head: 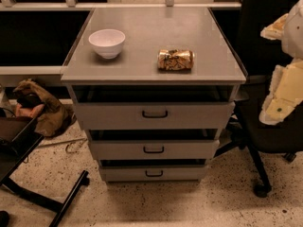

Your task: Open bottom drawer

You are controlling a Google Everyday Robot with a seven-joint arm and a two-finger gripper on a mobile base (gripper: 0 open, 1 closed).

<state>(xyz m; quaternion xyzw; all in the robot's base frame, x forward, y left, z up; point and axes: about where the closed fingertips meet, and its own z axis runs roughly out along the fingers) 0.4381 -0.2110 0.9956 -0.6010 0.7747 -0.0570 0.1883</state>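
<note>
Grey-fronted and slimmest of three, the bottom drawer (154,173) is seen lowest in the cabinet (151,32), near the floor (227,200) and drawn out slightly, while the gripper (280,96) is held at the right edge above an office chair (270,134), and it is spread wide open.

Cut off at the right edge: the pale gripper (283,94), before a black chair (265,136). Lost in shadow: the bottom drawer (154,174) interior. Cropped at left: a black stand (14,143). Unreadable: the can (175,59) label.
</note>
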